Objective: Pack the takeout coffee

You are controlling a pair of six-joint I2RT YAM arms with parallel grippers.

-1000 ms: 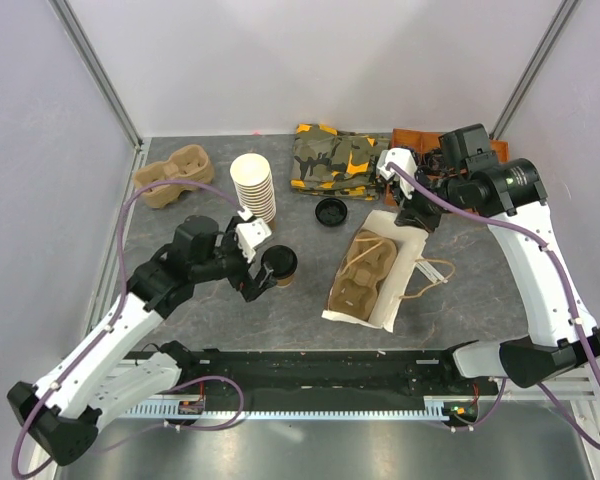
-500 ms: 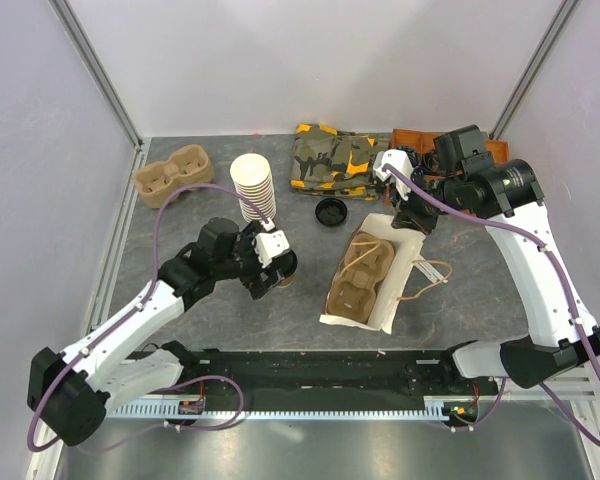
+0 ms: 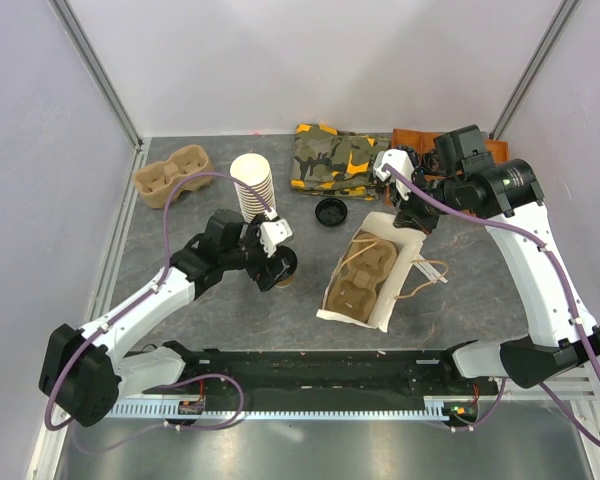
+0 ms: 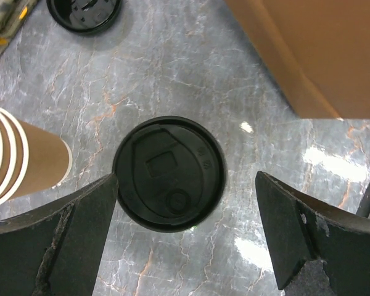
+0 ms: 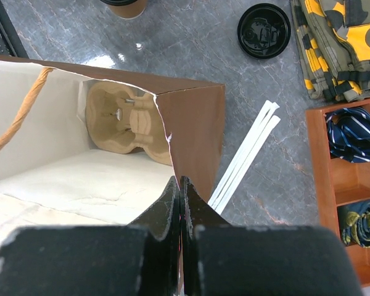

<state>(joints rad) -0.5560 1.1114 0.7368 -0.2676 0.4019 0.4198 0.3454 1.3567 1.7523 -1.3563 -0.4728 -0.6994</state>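
Both: L (image 4: 186,179) wide astride coffee (image 4: 169,172); R (image 5: 180,185) pinching bag (image 5: 197,123).

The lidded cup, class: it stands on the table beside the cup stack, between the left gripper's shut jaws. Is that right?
Not quite. The jaws of the left gripper are wide open, not shut; the left wrist view shows them apart, one either side of the cup. The rest holds: the cup stands on the table beside the stack.

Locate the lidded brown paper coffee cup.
Top view, left of centre: the black-lidded brown paper cup stands flanked by the open left end effector, near the tall paper cup stack.
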